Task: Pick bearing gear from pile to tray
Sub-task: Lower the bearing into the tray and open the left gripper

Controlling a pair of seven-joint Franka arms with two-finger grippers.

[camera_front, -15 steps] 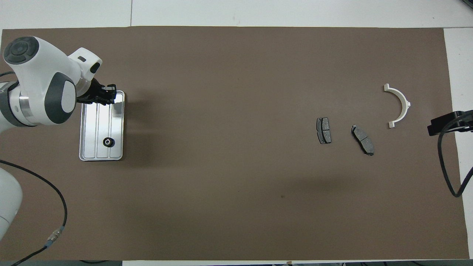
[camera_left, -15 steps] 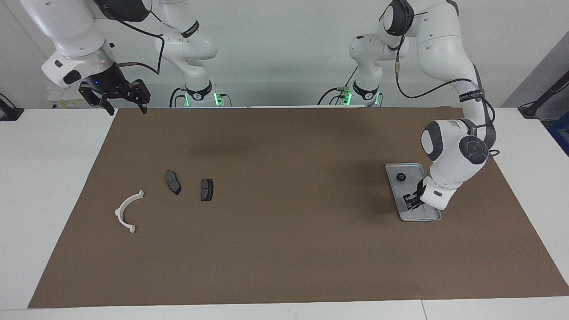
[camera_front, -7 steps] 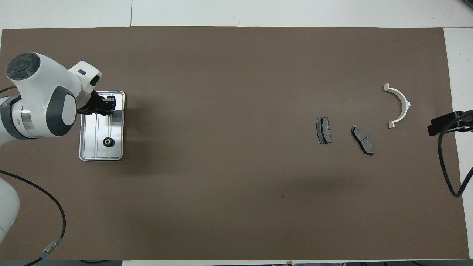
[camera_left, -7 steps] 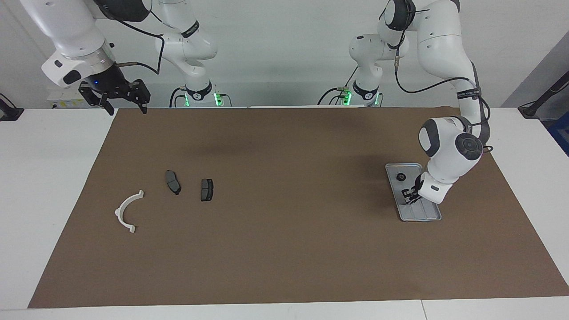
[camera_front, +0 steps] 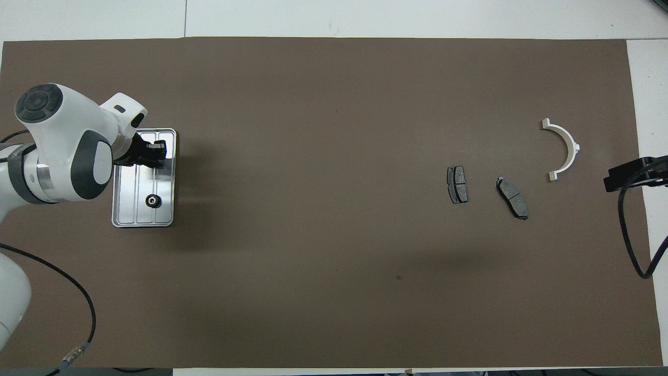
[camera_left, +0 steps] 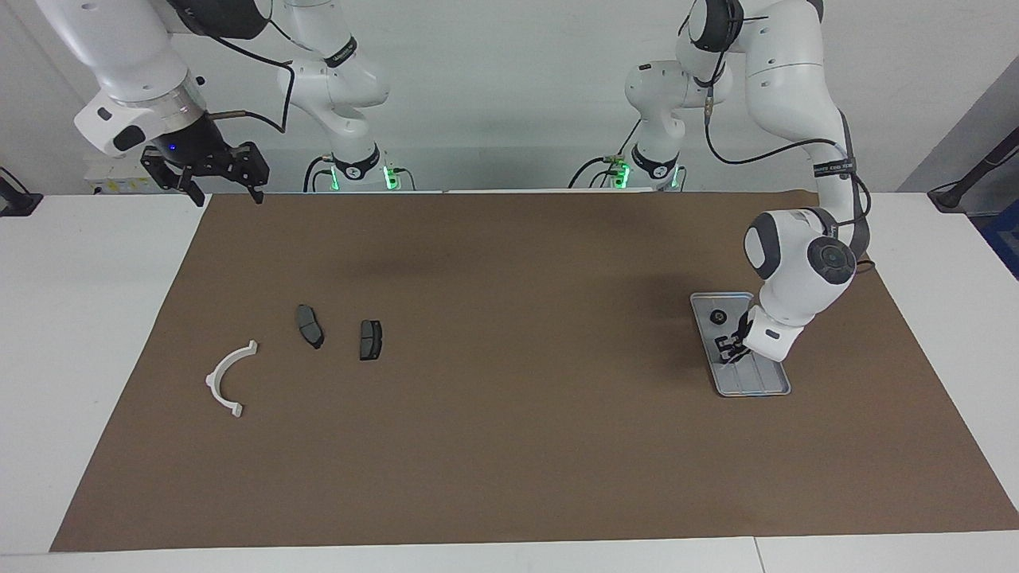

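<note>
- Tray point(camera_left: 774, 389): silver, on the brown mat point(camera_left: 509, 446) toward the left arm's end of the table
- Gear point(camera_left: 717, 317): small, black and round, lying in the tray at the end nearer the robots, touched by nothing
- Left gripper point(camera_left: 728, 348): low over the middle of the tray, clear of the gear; fingertips closed; whether a small part sits between them cannot be told
- Right gripper point(camera_left: 213, 189): raised over the mat's corner at the right arm's end, jaws apart, empty, waiting
- Pile: white bracket point(camera_left: 229, 378) and two grey pads point(camera_left: 310, 326) point(camera_left: 370, 340), toward the right arm's end; no gear seen among them
- Step, as judged: delivery at the tray, task near its end
- Next move: open the left gripper without knocking the gear
</note>
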